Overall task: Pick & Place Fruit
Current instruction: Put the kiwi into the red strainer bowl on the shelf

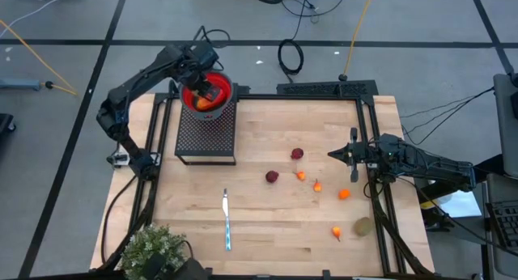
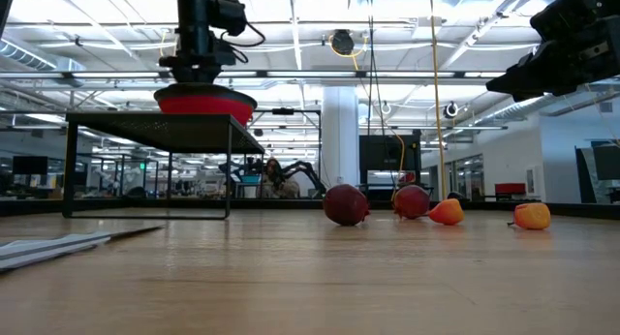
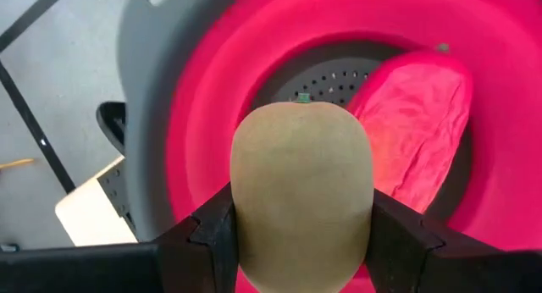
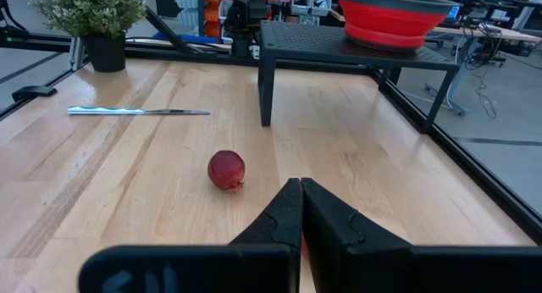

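While poised over the red bowl (image 1: 207, 92) on the black mesh stand (image 1: 205, 134), left gripper (image 3: 301, 242) clamps a matte brown-green kiwi (image 3: 301, 196), jaws part-spread | bowl: elongated red-orange fruit (image 3: 415, 128) | right gripper (image 4: 300, 210): fingers pressed together, empty, above wood-plank table (image 1: 275, 219) | tabletop: glossy dark red ball (image 4: 226, 170)

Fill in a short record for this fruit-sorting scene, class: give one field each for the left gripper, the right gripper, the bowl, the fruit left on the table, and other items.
left gripper: above the red bowl, shut on a kiwi
right gripper: shut, empty, hovering over the table's right side
red bowl: sits on a black mesh stand; holds an elongated red-orange fruit
fruit on table: two dark red balls, small orange pieces, a second kiwi
other items: knife, potted plant
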Controlling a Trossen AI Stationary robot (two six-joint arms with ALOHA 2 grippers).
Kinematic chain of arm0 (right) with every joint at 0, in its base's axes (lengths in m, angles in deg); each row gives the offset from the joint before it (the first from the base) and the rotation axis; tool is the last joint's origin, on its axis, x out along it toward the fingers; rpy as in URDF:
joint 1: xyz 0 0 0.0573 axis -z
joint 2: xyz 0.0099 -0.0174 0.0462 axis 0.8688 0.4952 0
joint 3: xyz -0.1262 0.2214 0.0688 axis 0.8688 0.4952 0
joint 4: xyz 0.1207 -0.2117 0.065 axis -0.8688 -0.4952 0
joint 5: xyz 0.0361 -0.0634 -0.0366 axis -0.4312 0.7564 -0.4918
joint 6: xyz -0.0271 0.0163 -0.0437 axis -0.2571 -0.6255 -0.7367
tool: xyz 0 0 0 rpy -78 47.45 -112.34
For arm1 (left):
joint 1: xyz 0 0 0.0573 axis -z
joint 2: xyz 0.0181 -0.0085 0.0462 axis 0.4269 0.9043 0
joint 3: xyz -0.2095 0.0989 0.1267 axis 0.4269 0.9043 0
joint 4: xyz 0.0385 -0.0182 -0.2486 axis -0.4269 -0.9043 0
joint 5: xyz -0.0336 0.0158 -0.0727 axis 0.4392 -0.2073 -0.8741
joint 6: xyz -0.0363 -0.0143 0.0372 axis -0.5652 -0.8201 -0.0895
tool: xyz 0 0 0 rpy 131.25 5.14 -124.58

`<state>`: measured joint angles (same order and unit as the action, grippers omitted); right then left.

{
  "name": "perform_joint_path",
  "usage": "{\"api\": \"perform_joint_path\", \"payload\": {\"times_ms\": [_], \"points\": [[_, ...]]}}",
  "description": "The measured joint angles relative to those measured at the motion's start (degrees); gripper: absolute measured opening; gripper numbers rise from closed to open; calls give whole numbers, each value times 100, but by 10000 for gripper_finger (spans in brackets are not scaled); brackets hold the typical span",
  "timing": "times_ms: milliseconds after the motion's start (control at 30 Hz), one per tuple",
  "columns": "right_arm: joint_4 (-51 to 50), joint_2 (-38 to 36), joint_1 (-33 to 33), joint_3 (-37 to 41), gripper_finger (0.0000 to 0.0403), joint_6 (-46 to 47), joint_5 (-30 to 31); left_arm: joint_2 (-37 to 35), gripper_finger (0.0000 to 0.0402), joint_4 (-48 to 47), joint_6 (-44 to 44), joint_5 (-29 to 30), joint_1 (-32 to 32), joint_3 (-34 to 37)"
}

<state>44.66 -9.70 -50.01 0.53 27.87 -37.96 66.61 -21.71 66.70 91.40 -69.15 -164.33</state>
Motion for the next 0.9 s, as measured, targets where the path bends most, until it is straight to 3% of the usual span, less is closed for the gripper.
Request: {"api": "perform_joint_path", "payload": {"times_ms": [333, 900], "points": [[0, 0, 0, 1, 0, -9, 1, 2, 184, 484, -8, 6, -14, 548], [0, 0, 0, 1, 0, 2, 1, 2, 184, 556, 178, 1, -74, 567]]}}
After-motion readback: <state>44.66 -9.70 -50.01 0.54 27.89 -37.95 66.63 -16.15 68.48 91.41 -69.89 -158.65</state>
